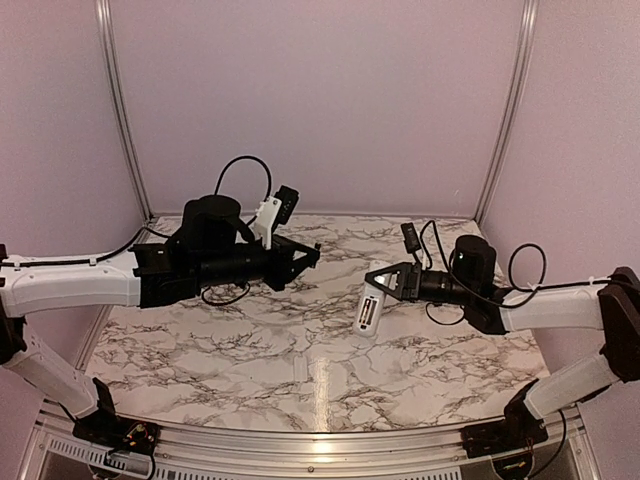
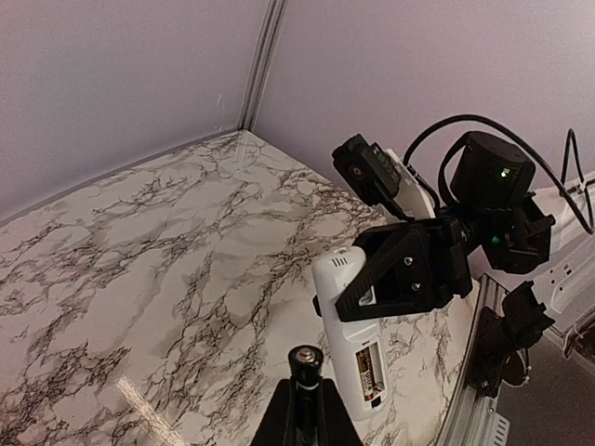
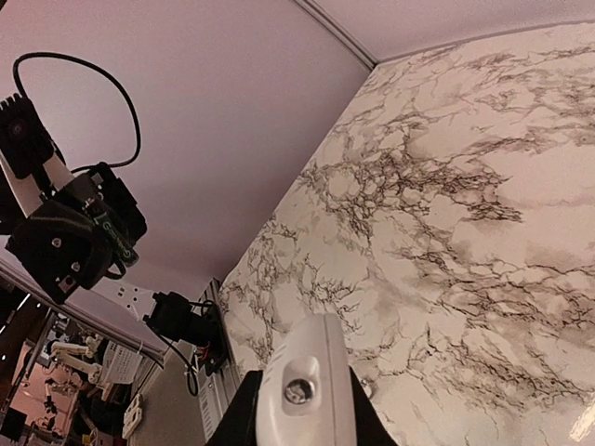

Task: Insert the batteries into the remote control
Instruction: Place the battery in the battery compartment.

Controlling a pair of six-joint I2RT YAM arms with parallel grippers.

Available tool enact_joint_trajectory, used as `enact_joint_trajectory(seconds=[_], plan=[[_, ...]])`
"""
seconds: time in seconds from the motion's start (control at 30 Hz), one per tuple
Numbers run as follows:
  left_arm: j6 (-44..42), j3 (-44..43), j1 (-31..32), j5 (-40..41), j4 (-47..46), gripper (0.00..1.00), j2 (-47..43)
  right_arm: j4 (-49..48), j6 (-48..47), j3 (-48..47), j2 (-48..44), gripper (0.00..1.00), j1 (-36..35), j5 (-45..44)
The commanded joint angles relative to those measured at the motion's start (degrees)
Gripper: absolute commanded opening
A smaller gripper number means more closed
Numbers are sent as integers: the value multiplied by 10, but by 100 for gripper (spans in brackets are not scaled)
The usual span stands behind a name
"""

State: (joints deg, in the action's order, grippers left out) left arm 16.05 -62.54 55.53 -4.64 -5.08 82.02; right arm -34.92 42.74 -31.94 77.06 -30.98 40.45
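My right gripper (image 1: 392, 284) is shut on the white remote control (image 1: 369, 303) and holds it above the marble table, back side up. In the left wrist view the remote (image 2: 346, 321) has an open compartment with one battery (image 2: 369, 366) lying in it. My left gripper (image 1: 308, 253) is shut on a dark battery with a metallic tip (image 2: 305, 364), which sticks out past the fingertips, just left of the remote and apart from it. In the right wrist view the remote's rounded end (image 3: 307, 386) fills the space between my right gripper's (image 3: 303, 413) fingers.
The marble table (image 1: 250, 350) is closed in by pale walls at the back and sides, with aluminium posts (image 1: 120, 110) in the corners. A metal rail (image 1: 300, 440) runs along the near edge. The left arm's cable (image 1: 245, 165) loops above its wrist.
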Motion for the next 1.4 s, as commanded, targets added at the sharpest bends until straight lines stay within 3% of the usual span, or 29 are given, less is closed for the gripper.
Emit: enact_joint_trajectory(seconds=[0.0, 0.27, 1.37], plan=[[-7, 34, 59, 41, -89, 0, 14, -109, 80, -23, 44, 0, -31, -25], [-7, 3, 117, 109, -81, 0, 80, -146, 132, -55, 99, 0, -74, -53], [0, -14, 121, 196, -35, 0, 162, -172, 193, -50, 93, 0, -83, -78]])
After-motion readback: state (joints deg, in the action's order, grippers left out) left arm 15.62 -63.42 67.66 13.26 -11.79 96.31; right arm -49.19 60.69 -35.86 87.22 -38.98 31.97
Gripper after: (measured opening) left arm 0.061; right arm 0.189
